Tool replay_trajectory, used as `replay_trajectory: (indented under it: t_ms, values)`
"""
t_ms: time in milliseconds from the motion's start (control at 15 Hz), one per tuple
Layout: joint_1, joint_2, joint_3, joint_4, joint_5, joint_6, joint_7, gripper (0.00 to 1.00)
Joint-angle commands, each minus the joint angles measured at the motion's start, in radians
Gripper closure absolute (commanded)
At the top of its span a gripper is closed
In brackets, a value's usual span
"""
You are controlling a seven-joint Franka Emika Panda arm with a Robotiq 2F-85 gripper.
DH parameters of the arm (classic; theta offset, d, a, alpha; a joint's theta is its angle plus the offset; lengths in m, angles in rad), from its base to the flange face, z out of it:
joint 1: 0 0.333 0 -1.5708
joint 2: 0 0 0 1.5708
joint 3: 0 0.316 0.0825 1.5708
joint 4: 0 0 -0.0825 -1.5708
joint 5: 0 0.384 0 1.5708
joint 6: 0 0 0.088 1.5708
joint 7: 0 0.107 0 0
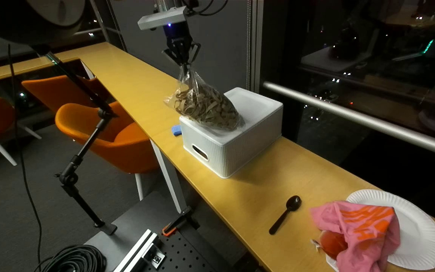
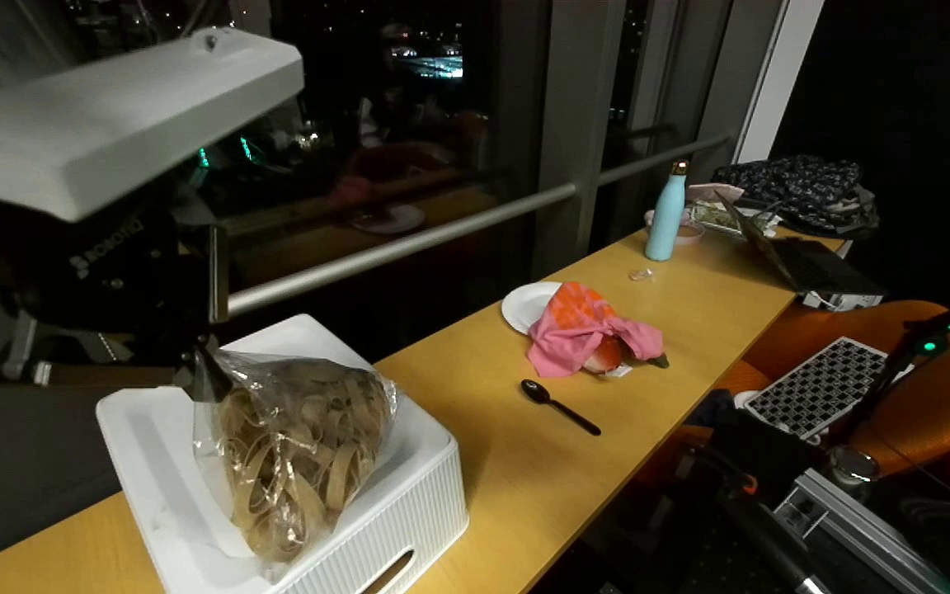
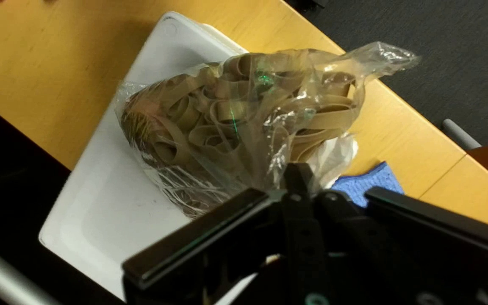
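Bag (image 2: pixel 302 437): clear plastic film, crinkled, glossy. Loops (image 3: pixel 229 111) inside: smooth, dull; material I cannot tell from my end. Box (image 1: pixel 253 138): plastic, smooth matt top, ribbed walls. Table (image 1: pixel 270 170): wood, smooth, faint sheen. Spoon (image 1: pixel 288 210): glossy; I take it for plastic. Plate (image 1: pixel 421 226): paper, matt, fluted rim. Cloth (image 1: pixel 372 226): matt fabric, creased. Rail (image 1: pixel 363 118): metal, satin-smooth.

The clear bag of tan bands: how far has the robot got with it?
Done: the bag is gripped, with the gripper shut on its gathered plastic. In hand: it is held mostly over the white box, as both exterior views show; I can't tell whether the box bears any weight. Left: probably the letting go, since the gripper has not opened yet.
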Motion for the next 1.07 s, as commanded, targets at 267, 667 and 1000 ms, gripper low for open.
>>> replay_trajectory:
  t_ms: [267, 667, 1000]
  values:
    - [-0.036, 0.103, -0.019, 0.135, 0.03, -0.052, -0.042, 1.0]
    - [-0.054, 0.168, -0.028, 0.204, 0.056, -0.097, -0.06, 1.0]
    - [-0.032, 0.196, -0.027, 0.301, 0.064, -0.171, -0.052, 1.0]
